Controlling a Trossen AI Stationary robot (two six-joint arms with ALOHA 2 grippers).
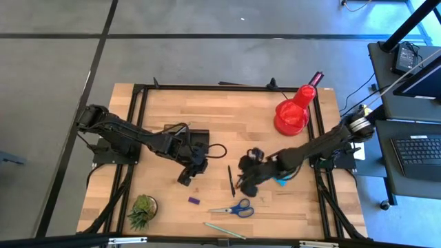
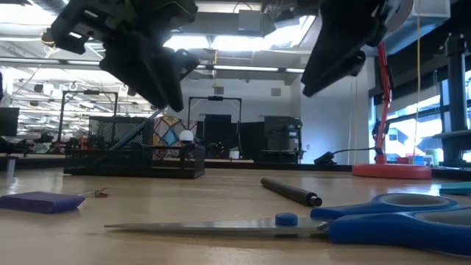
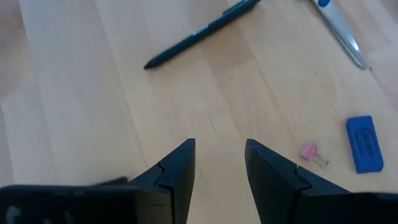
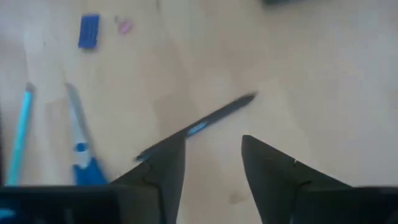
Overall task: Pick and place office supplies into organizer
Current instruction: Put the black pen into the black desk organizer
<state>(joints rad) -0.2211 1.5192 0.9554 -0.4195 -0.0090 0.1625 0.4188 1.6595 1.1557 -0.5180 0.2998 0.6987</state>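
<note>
Half the black pen [image 4: 193,129] behind the open right gripper [image 4: 211,171].

Pen [image 1: 231,180] lies between organizer [image 1: 195,141] and scissors [image 1: 234,209].

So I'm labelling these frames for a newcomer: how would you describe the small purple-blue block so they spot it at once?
Start at the wooden table and go to its front edge, where the green potted plant stands at the left. Between that plant and the blue-handled scissors lies the block. It is the only flat, short rectangle there; a tiny pink clip lies beside it.
</note>
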